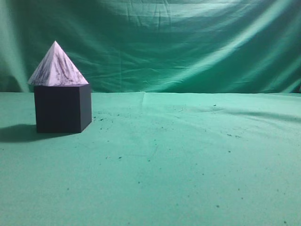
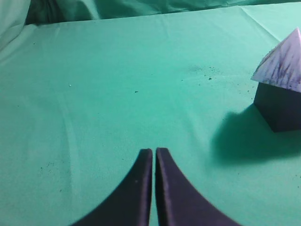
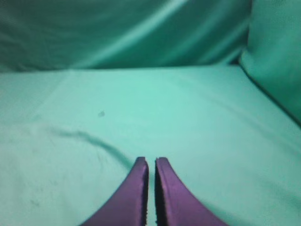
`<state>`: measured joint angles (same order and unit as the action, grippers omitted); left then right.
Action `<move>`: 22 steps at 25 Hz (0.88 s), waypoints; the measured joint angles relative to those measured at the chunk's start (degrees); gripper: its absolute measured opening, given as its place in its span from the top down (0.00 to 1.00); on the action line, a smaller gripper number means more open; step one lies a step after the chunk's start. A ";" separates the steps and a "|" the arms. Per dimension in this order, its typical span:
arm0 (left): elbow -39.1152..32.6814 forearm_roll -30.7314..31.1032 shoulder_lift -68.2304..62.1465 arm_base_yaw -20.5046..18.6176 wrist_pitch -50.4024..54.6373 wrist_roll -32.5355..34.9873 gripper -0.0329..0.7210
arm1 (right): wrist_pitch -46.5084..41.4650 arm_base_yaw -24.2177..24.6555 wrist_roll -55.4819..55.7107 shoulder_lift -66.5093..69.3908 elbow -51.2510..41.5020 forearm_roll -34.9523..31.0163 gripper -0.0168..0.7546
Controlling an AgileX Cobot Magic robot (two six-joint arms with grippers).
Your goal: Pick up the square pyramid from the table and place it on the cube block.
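One marbled square pyramid point(image 1: 57, 67) sits upright atop the black cube block point(image 1: 62, 108), left on the green table point(image 1: 188, 160). Left wrist view — left claw point(image 2: 154, 151) pressed together, empty, stack well apart. Right wrist view — right claw point(image 3: 151, 161) likewise closed.

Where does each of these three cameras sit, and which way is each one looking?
Exterior view: low at table height, facing the green backdrop; shows the square pyramid atop the cube block; no robot parts.
Left wrist view: above the left hand, fingertips together, looking across the table.
Right wrist view: above the right hand, fingertips together, only cloth ahead.
Shared: exterior and left wrist views both show the stack.
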<state>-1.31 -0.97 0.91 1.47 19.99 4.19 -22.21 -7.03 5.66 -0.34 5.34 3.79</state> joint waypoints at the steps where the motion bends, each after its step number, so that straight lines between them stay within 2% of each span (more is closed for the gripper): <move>1: 0.00 0.00 0.00 0.00 0.00 0.00 0.96 | 0.00 0.57 0.00 -0.22 -1.73 -0.05 0.98; 6: 0.00 0.00 0.00 0.00 0.00 0.00 0.96 | 0.34 1.12 0.10 -0.22 -6.80 -0.14 0.98; 22: 0.00 0.00 0.00 0.00 0.00 0.00 0.96 | 0.72 1.12 0.10 -0.22 -6.90 -0.14 0.98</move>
<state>-1.31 -0.97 0.91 1.47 19.99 4.19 -21.49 -5.91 5.76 -0.57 -1.57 3.65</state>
